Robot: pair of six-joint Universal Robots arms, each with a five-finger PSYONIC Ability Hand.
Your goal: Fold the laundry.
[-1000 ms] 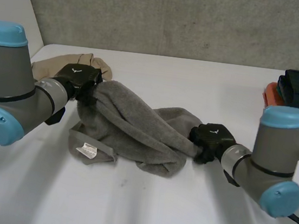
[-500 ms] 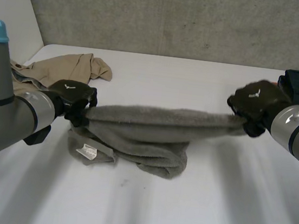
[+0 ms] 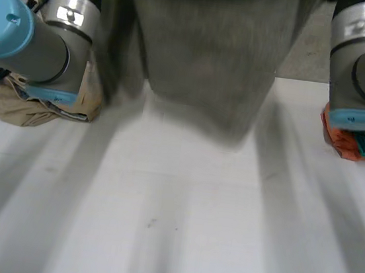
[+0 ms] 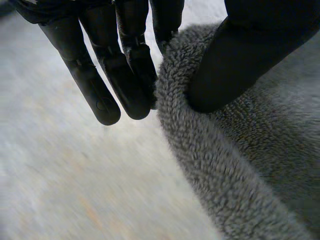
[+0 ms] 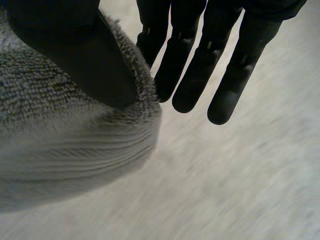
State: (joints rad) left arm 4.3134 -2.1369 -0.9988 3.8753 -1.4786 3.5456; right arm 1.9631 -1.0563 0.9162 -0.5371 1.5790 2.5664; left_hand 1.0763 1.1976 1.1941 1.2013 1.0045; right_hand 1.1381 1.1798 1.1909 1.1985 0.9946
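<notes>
A grey towel hangs spread between my two raised arms, its lower edge just above the white table. In the left wrist view my left hand pinches the towel's edge between thumb and straight fingers. My right hand pinches the other top edge of the towel the same way, thumb pressed on the pile. In the head view both forearms rise beside the cloth.
A beige garment lies crumpled at the table's left, behind my left arm. An orange and teal pile sits at the right edge, behind my right arm. The grey wall stands behind the table.
Both arms have lifted high and spread apart. The towel, earlier bunched on the table, now hangs stretched in the air.
</notes>
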